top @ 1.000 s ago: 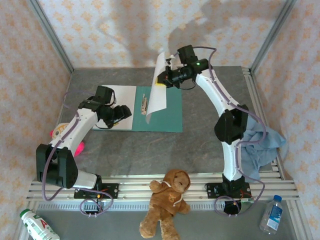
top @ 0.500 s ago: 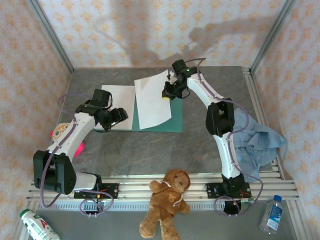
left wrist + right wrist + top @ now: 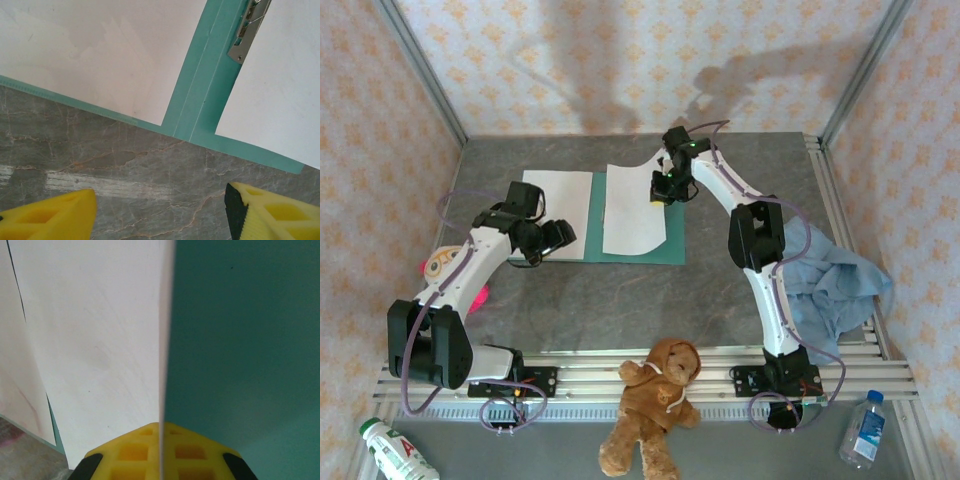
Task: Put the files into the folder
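The teal folder (image 3: 672,240) lies open on the table. One white file (image 3: 558,212) rests flat on its left half. A second file (image 3: 632,212) lies over the right half, its far right edge pinched in my shut right gripper (image 3: 662,187). The right wrist view has that sheet (image 3: 100,340) edge-on between the yellow fingers (image 3: 125,455), with the folder (image 3: 240,340) beside it. My left gripper (image 3: 552,238) hovers open over bare table at the folder's near edge. In its view are the spine (image 3: 200,85), a metal clip (image 3: 247,30) and both sheets (image 3: 100,50).
A teddy bear (image 3: 655,405) lies on the near rail between the arm bases. A light blue cloth (image 3: 835,285) is bunched at the right edge. A pink and white toy (image 3: 438,265) sits left. Bottles stand at the near left (image 3: 395,450) and near right (image 3: 863,430).
The right gripper has swung the second sheet down from nearly upright to lying over the folder's right half. The left gripper has stayed nearly in place, open.
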